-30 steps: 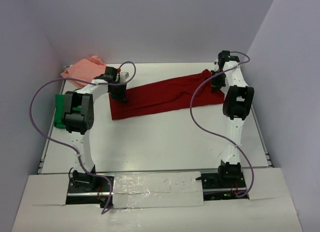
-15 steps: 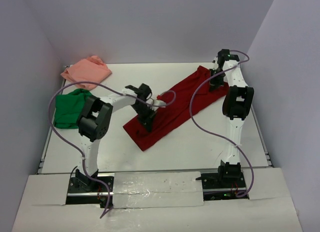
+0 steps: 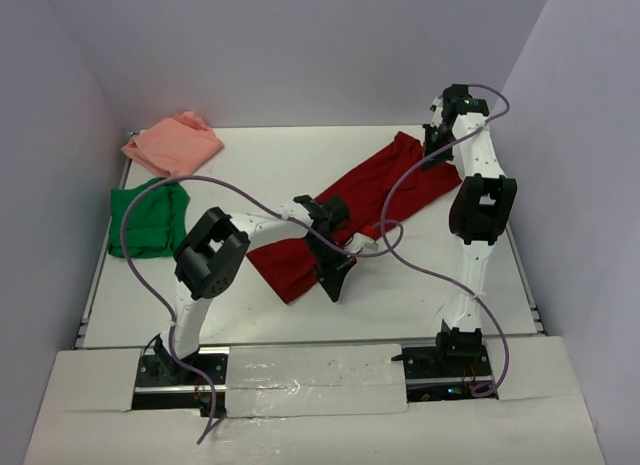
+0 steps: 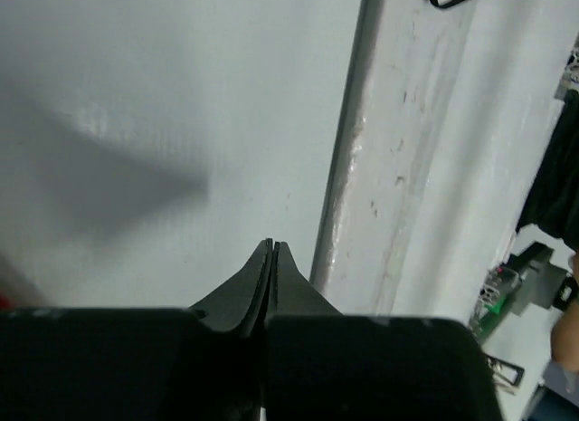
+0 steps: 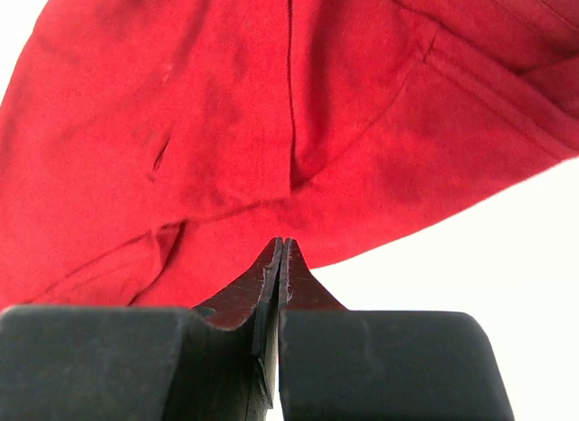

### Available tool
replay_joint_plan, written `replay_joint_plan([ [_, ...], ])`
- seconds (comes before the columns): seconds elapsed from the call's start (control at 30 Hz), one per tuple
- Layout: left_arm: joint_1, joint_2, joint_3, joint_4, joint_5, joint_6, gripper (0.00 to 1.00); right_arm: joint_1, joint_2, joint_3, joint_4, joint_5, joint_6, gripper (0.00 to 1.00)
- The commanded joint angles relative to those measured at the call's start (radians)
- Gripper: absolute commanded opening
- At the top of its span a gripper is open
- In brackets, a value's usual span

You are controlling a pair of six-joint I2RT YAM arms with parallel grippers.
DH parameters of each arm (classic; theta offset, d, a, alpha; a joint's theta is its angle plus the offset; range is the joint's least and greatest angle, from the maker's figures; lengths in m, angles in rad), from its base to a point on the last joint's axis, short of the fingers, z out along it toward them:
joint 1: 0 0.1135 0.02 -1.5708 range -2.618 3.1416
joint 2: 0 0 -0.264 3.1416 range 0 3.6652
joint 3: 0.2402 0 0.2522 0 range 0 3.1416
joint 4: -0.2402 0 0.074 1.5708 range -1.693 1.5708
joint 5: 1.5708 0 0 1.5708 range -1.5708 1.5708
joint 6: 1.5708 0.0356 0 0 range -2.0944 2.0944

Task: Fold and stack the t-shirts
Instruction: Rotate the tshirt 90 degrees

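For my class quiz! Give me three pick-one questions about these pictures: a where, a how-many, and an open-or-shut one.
1. Where is the green t-shirt? A by the table's left edge; B at its middle; C at its right edge.
2. How many t-shirts are there? A two; B three; C five.
3. The left gripper is: A wide open; B shut; C half open.
Answers: A, it lies beside the left edge. B, green, dark red t-shirt, salmon pink t-shirt. B, its fingertips meet.
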Motion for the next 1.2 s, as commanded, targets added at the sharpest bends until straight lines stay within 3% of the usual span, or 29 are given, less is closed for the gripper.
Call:
replay_joint_plan([
  [0.0, 0.05, -0.136, -0.004, 0.168, -0.083, -0.065, 0.0, 0.007, -0.11, -0.035, -0.01, -0.016, -0.044, 0.0],
  [0.27, 0.164, -0.383, -0.244, 0.531, -0.465, -0.21, 0.0, 0.011, -0.161, -0.133, 0.039, -0.085, -0.067, 0.03],
  [0.3, 0.171, -0.411, -0.263, 0.573, -0.509, -0.245, 0.0, 0.011, -0.17, -0.152, 0.043, -0.097, -0.07, 0.07],
  [0.4, 0.187, -0.409, -0.28, 0.624, -0.579, -0.231, 0.01, 0.023, -0.204, -0.228, 0.092, -0.143, -0.085, 0.36],
  [0.43, 0.188, -0.402, -0.272, 0.631, -0.603, -0.234, 0.01, 0.03, -0.213, -0.25, 0.124, -0.142, -0.082, 0.38],
  [0.53, 0.21, -0.382, -0.262, 0.621, -0.6, -0.262, 0.07, 0.068, -0.216, -0.302, 0.145, -0.07, -0.084, 0.29],
  [0.7, 0.268, -0.466, -0.3, 0.664, -0.594, -0.28, 0.21, 0.119, -0.192, -0.365, 0.183, -0.031, -0.084, 0.0],
  [0.83, 0.334, -0.561, -0.346, 0.713, -0.658, -0.296, 0.36, 0.137, -0.205, -0.403, 0.265, 0.035, -0.071, 0.0],
  [1.0, 0.372, -0.699, -0.427, 0.814, -0.689, -0.296, 0.4, 0.151, -0.285, -0.486, 0.368, 0.169, -0.087, 0.0],
  [1.03, 0.377, -0.705, -0.432, 0.814, -0.701, -0.294, 0.4, 0.151, -0.294, -0.492, 0.387, 0.202, -0.09, 0.1],
  [1.1, 0.382, -0.705, -0.43, 0.805, -0.694, -0.332, 0.4, 0.151, -0.325, -0.521, 0.415, 0.24, -0.088, 0.17],
  [1.17, 0.385, -0.698, -0.43, 0.797, -0.689, -0.337, 0.4, 0.151, -0.346, -0.531, 0.436, 0.263, -0.093, 0.34],
])
